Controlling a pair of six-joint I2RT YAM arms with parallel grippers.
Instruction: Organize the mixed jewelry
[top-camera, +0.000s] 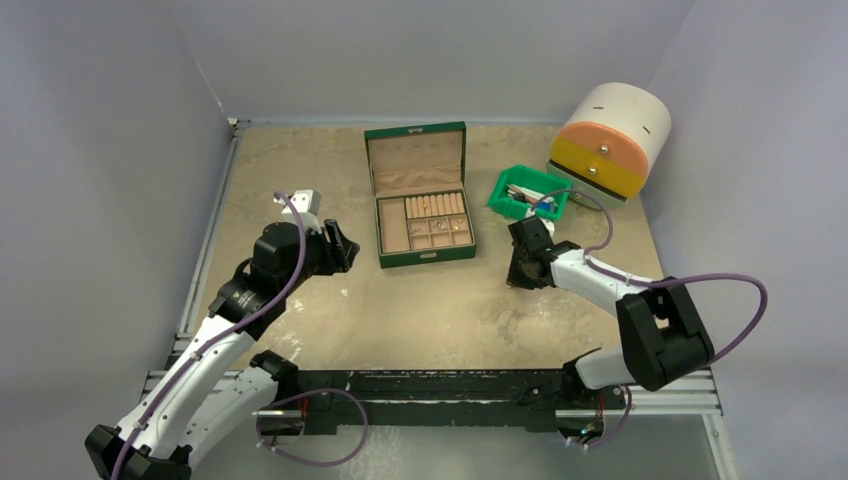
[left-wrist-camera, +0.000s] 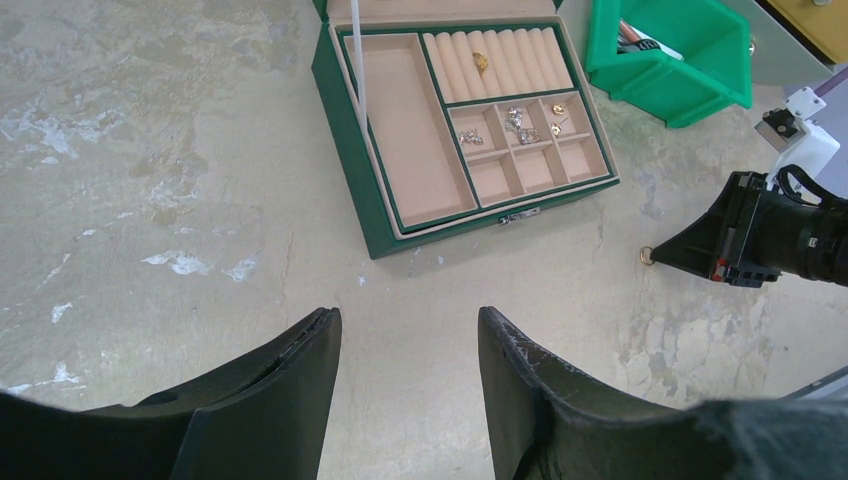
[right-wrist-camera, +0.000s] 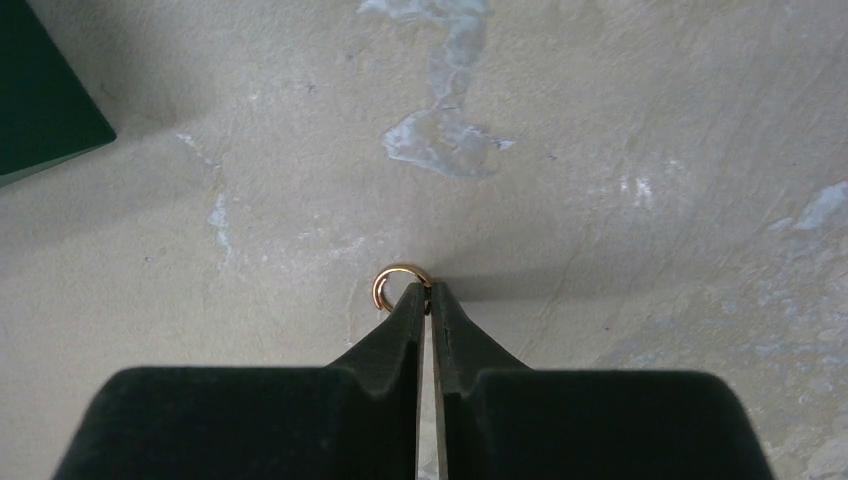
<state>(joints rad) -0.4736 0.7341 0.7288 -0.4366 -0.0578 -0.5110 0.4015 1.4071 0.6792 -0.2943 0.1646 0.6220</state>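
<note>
My right gripper (right-wrist-camera: 427, 292) is shut, pinching a small gold ring (right-wrist-camera: 393, 281) at its tips, low over the table right of the green box (top-camera: 428, 254). The left wrist view also shows the ring (left-wrist-camera: 647, 255) at the right gripper's tip (left-wrist-camera: 668, 250). In the open box, a gold piece (left-wrist-camera: 481, 62) sits on the ring rolls. Silvery trinkets (left-wrist-camera: 515, 120) and a small gold piece (left-wrist-camera: 558, 108) lie in the small compartments. My left gripper (left-wrist-camera: 408, 320) is open and empty, left of the box in the top view (top-camera: 350, 250). No bangle shows.
A green plastic bin (top-camera: 530, 192) with items stands right of the box. A white, orange and yellow drawer unit (top-camera: 610, 140) stands at the back right. The box's lid (top-camera: 416, 158) stands open at the back. Walls close the table on three sides.
</note>
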